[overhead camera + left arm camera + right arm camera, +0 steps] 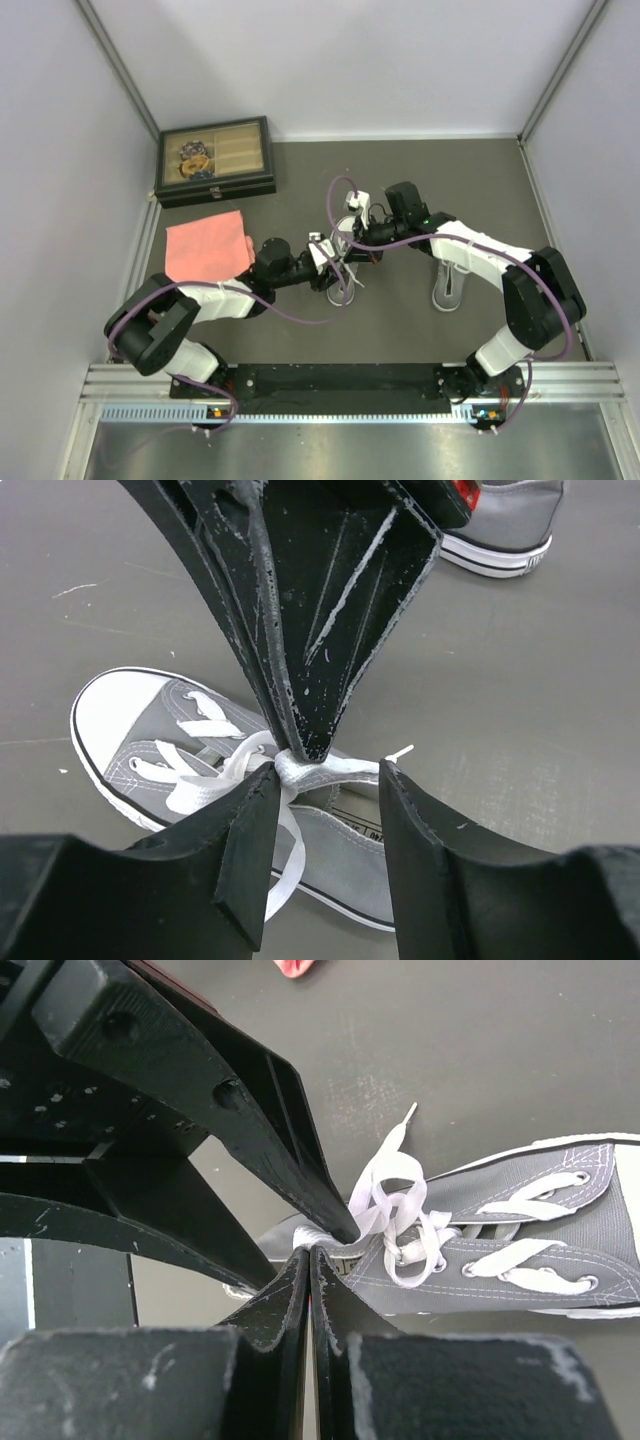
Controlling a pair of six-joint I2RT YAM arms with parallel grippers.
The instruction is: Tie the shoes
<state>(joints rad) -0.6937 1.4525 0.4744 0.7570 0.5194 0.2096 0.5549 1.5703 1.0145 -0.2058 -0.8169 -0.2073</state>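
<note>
Right pincer is clamping the lace; left pincer is standing half-wide at six o'clock; closing off-centre could drop it.

Nothing in these views carries a word, brand or number that can be read. The only print is a short line of dark characters on the pale insole of the nearer shoe, seen from the left wrist, and it is too small and blurred to make out.
</note>
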